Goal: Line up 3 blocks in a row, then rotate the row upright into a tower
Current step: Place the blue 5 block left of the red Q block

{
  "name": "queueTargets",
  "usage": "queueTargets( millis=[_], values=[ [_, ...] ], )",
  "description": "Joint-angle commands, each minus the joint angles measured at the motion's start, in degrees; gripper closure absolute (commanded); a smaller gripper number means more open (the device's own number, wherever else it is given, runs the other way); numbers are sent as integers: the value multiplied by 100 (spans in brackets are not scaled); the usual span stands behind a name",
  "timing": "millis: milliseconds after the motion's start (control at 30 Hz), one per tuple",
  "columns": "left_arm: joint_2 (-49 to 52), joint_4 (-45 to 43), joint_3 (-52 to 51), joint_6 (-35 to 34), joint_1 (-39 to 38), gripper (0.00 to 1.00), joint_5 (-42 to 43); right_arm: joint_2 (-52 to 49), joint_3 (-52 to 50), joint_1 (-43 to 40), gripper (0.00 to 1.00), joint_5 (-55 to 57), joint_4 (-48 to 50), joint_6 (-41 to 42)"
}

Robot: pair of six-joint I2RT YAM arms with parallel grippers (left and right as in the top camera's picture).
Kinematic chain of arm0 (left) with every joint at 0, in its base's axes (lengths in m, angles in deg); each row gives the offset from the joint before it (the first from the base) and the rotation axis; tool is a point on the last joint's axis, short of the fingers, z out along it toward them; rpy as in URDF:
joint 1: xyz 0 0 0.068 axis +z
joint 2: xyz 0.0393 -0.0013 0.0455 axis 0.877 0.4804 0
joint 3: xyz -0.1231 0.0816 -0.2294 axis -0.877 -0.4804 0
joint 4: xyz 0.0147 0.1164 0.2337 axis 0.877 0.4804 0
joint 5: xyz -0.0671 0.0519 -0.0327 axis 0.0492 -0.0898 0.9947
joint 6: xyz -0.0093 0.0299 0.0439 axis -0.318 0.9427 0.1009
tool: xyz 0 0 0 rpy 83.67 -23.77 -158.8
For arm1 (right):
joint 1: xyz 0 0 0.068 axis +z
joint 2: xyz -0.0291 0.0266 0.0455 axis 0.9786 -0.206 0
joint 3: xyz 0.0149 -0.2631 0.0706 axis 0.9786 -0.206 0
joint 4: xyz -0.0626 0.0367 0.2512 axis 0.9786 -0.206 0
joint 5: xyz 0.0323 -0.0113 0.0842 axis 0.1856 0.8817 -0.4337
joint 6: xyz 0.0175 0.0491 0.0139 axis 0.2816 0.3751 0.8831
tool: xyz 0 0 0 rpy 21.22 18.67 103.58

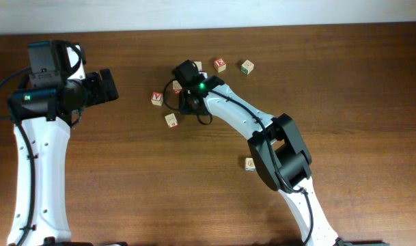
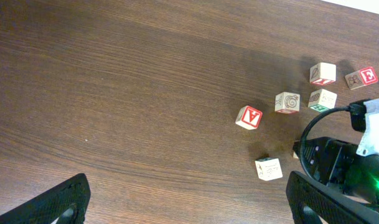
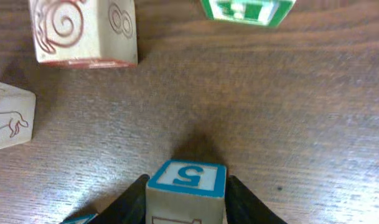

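White arms (image 1: 31, 171), black joints (image 1: 284, 147), green lights (image 1: 202, 87)

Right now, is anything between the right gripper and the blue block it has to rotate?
Nothing visible. The blue block sits between the fingers of the right gripper, which lie against both its sides. The spiral-marked cube and green block lie farther ahead, apart from it.

table (image 1: 126, 171): dark wood grain, matt | blue-marked block (image 3: 186, 186): pale wood, painted
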Motion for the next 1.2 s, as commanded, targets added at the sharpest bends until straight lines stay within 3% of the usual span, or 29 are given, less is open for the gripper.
queueTargets(
  millis=[0,133,233,367,467,567,733,900,1167],
  values=[
    [9,-7,94,-52,22,1,-20,-85,33,-17,68,197,-94,-341],
    [9,-7,94,-52,20,1,-20,369,57,-46,70,87,-492,-940],
    [9,-7,94,-52,20,1,-22,1244,70,-136,70,61,-1193,-942],
    [9,-7,94,-52,20,1,-20,2472,68,-118,70,-153,-2876,-933],
    [9,-4,94,-52,20,1,-20,2492,-109,-63,72,-153,-3775,-542],
    [9,-4,94,-52,22,1,-20,2481,-1156,-11,74,-245,-3683,-7],
    [9,-4,94,-52,20,1,-20,2481,-2830,-11,74,-782,-2734,-4],
    [9,-4,94,-52,20,1,-20,2479,-3298,-11,72,-487,-2245,188],
    [9,-4,94,-52,20,1,-20,2424,-3300,-11,59,-146,-2065,184]
  ],
)
